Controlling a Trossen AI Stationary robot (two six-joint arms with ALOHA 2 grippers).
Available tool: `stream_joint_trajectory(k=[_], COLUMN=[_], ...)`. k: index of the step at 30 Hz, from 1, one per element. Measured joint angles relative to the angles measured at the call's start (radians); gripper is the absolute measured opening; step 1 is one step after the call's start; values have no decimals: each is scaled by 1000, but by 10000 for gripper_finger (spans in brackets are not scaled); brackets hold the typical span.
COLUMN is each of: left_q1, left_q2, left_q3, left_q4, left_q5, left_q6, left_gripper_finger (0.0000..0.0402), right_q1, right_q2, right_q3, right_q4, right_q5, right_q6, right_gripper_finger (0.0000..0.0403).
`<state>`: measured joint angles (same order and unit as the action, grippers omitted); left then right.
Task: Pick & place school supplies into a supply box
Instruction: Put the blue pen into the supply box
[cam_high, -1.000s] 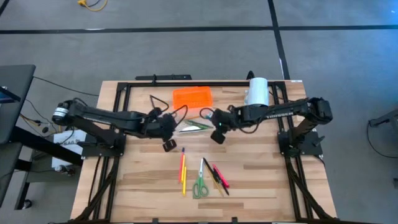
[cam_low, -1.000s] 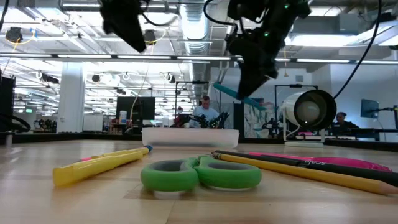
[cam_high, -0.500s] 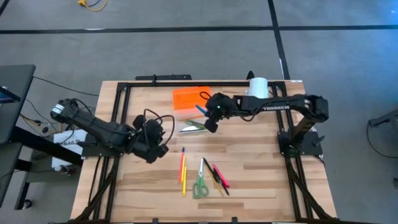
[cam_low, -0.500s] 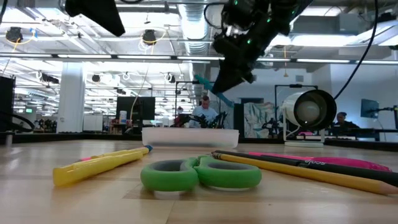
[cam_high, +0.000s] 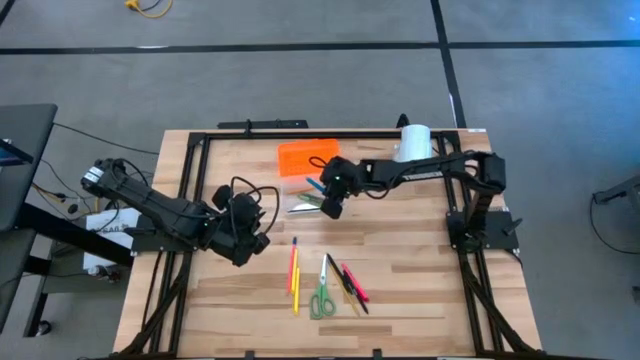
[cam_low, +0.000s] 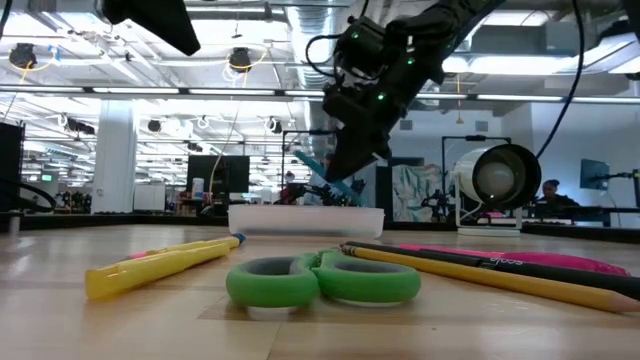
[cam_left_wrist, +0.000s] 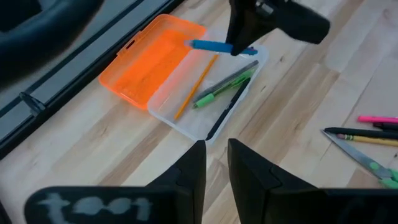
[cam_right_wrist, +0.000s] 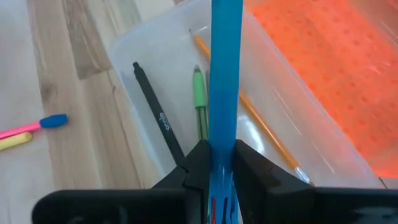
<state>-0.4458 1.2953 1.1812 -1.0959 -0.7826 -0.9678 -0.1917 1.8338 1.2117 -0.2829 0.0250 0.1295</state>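
Four supplies already lie in the open supply box (cam_left_wrist: 205, 106) at the far middle of the worktop (cam_high: 420, 290). The right tool (cam_high: 333, 190) hovers over it, clamped on a blue pen (cam_right_wrist: 222, 81). Several pens (cam_high: 294, 272) and scissors (cam_high: 322, 298) remain nearer. The left tool (cam_high: 245, 238), narrowly parted, waits at the left.

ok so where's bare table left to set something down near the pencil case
Bare wood lies between the left gripper and the clear pencil case, and on the table between the pink pen and the right arm's base. Crowded: the middle near edge, with yellow pencil, green scissors and pens; over the case the right gripper holds a blue pen.
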Motion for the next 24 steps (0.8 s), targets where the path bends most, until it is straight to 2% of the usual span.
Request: stream_joint_trajectory(k=[15,24], left_q1=[0,0], left_q2=[0,0], left_q3=[-1,-1], left_q4=[-22,-21], left_q5=[11,11], left_q6=[1,2], left_gripper_finger=[57,57], right_q1=[-10,-14], right_q2=[37,37], right_q3=[34,34], right_q4=[-17,-35], right_q5=[3,3], right_q6=[-78,-58], right_gripper_finger=[61,116])
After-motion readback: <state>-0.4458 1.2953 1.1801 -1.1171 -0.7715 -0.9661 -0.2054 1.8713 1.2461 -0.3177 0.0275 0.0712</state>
